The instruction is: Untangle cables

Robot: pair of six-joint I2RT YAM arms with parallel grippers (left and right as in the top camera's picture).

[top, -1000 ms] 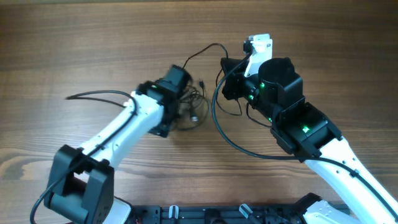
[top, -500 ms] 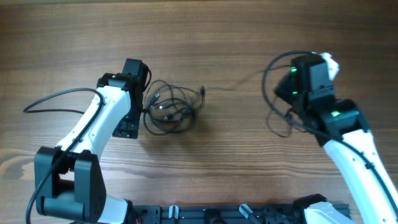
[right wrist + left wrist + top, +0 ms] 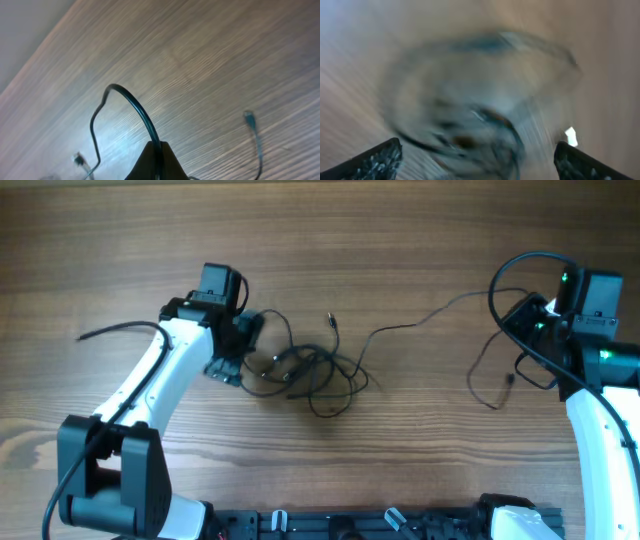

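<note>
The cables form a loose tangle (image 3: 300, 370) of thin black wires on the wooden table, left of centre. One thin strand (image 3: 400, 328) runs out of the tangle to the right, towards my right gripper (image 3: 528, 320). In the right wrist view that gripper (image 3: 159, 148) is shut on a black cable (image 3: 131, 101) that arches above the fingers. A plug end (image 3: 248, 117) lies to its right. My left gripper (image 3: 250, 345) is at the tangle's left edge. In the blurred left wrist view its fingers (image 3: 477, 147) are wide apart, with the tangle (image 3: 480, 115) between and ahead of them.
A thick black arm cable (image 3: 110, 332) trails off left of the left arm. Another one (image 3: 520, 265) loops above the right arm. A loose wire end (image 3: 510, 380) hangs below the right gripper. A black rail (image 3: 350, 525) lines the table's front edge.
My right arm has moved further right, drawing one strand out. The tangle has spread and stretched to the right. My left gripper has shifted slightly left and stays at the tangle's left edge.
</note>
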